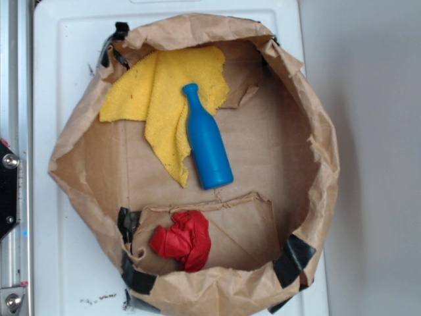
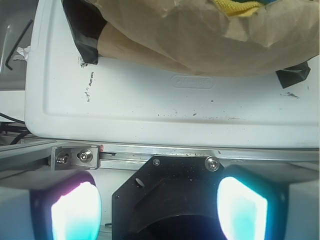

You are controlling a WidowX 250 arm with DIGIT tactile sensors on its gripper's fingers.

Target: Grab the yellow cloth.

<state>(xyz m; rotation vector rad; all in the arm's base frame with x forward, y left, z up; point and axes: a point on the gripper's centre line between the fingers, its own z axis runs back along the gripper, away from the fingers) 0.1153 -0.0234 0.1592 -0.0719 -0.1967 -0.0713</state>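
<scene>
Two glowing fingertip pads point(image 2: 75, 212) fill the bottom of the wrist view, one at each lower corner, set wide apart with nothing between them; the gripper point(image 2: 159, 212) stands open and empty. Between the pads sits a black mounting plate point(image 2: 165, 192), bolted under an aluminium rail point(image 2: 200, 156) that runs across the frame. Beyond the rail lies the white plastic tray point(image 2: 150, 95), scuffed with dark specks, and past that the crumpled wall of the brown paper bag point(image 2: 200, 40), held with black tape point(image 2: 82, 32). Only a sliver of the yellow cloth point(image 2: 235, 6) peeks over the bag's rim at the top edge, well apart from the fingers and on the far side of the tray's bare margin.

From the exterior view, the gripper itself is not seen. The yellow cloth point(image 1: 158, 92) lies inside the rolled-down paper bag point(image 1: 316, 145), spread across the upper left of its floor, with one ragged tongue hanging down toward the middle. A blue plastic bottle point(image 1: 207, 141) rests on its side, its neck over the cloth and its body touching the cloth's right edge. A red cloth wad point(image 1: 183, 240) sits near the bag's lower rim, apart from both. The bag rests on the white tray point(image 1: 66, 263).
</scene>
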